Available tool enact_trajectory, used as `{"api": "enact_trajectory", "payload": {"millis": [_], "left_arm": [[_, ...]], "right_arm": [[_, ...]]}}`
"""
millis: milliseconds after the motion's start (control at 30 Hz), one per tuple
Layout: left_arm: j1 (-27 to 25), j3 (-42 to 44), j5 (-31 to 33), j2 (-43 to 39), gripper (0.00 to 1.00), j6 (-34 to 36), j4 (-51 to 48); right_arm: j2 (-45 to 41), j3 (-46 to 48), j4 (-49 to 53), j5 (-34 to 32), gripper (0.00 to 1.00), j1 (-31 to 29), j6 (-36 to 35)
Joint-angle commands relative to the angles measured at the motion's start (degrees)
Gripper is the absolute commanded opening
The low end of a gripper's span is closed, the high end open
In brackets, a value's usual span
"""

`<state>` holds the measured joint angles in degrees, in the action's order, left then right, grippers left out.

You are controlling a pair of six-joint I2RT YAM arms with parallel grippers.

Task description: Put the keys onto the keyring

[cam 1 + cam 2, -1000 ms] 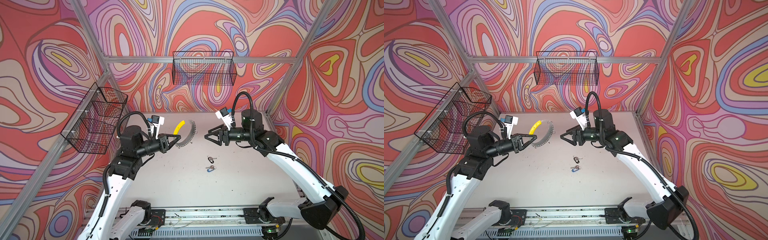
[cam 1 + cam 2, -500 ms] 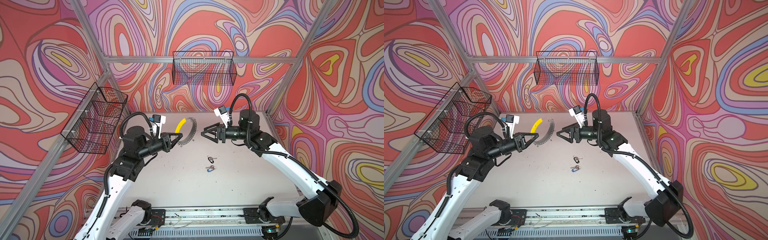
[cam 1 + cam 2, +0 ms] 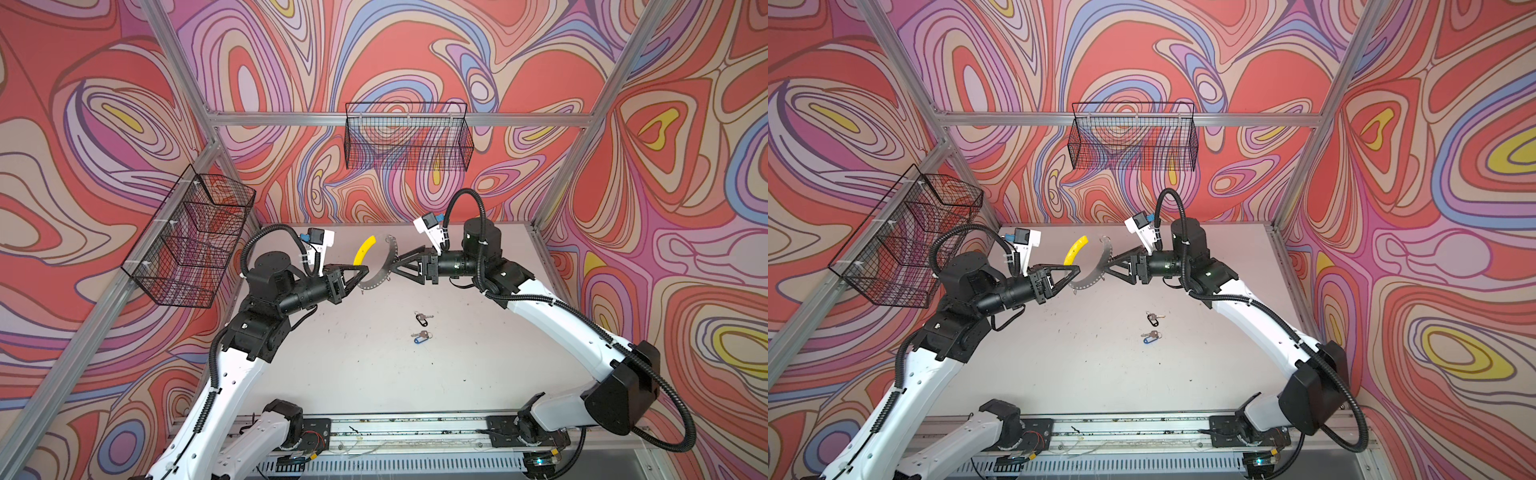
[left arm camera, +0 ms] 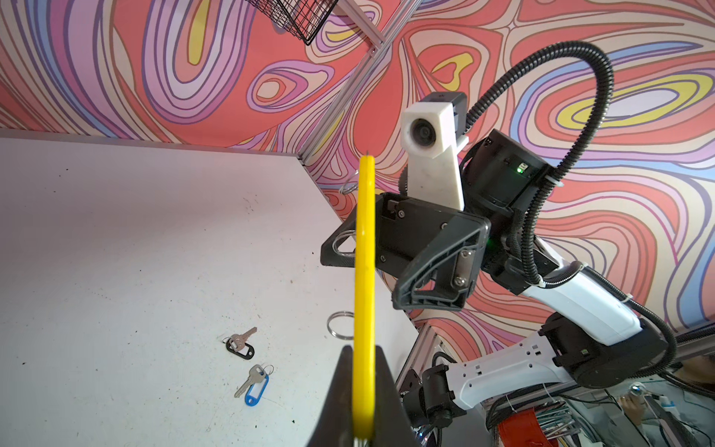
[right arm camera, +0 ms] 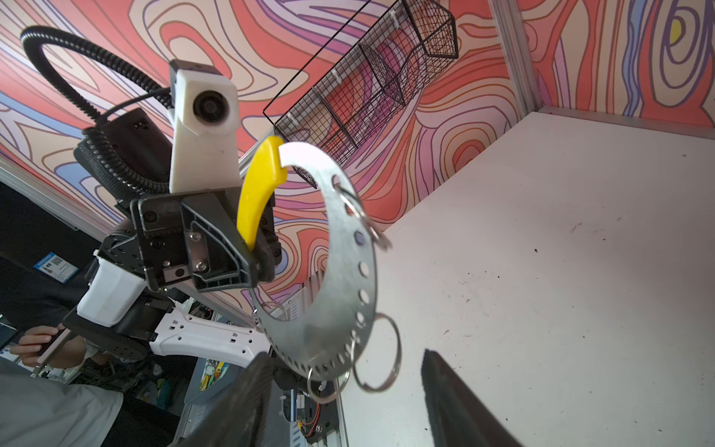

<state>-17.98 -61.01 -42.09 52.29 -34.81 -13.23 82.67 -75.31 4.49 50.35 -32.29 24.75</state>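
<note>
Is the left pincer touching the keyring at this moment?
Touching. The left wrist view shows the left pincer shut on the keyring, with both jaws pressed flat against its yellow sleeve and no gap on either side.

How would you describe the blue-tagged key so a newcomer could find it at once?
On the white table, near its middle, lie two small silver keys. The blue-tagged key is the one nearer the front rail. Its oval tag is blue; the other key has a black tag.

Grey keyring (image 5: 340, 309), yellow sleeve (image 5: 255, 193) (blue tag (image 3: 420, 340), black tag (image 3: 422, 320))
</note>
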Motion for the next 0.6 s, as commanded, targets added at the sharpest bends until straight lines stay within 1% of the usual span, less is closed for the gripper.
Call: {"api": "enact_trajectory", "payload": {"millis": [0,200,367,467,567], "left_arm": [[-0.17,0.09,-1.81,0.05,0.00,-0.88,3.08],[-0.15,0.52,-1.77,0.14,0.00,-0.98,3.35],[-0.30,1.24,-1.86,0.25,0.00,-1.19,3.83],[-0.25,1.41,-1.95,0.11,0.00,-1.21,3.89],[-0.27,1.58,-1.86,-0.08,0.00,-1.19,3.92]], "right_arm": [[0.88,-1.51,-3.39,1.79,0.57,-0.18,1.07],[0.98,-1.42,-4.66,2.71,0.39,-0.14,1.94],[0.58,-0.22,-7.28,3.57,0.27,-0.14,3.42],[0.43,0.74,-9.88,4.55,0.25,-0.14,5.04],[0.44,1.47,-12.65,5.64,0.25,-0.14,6.81]]}}
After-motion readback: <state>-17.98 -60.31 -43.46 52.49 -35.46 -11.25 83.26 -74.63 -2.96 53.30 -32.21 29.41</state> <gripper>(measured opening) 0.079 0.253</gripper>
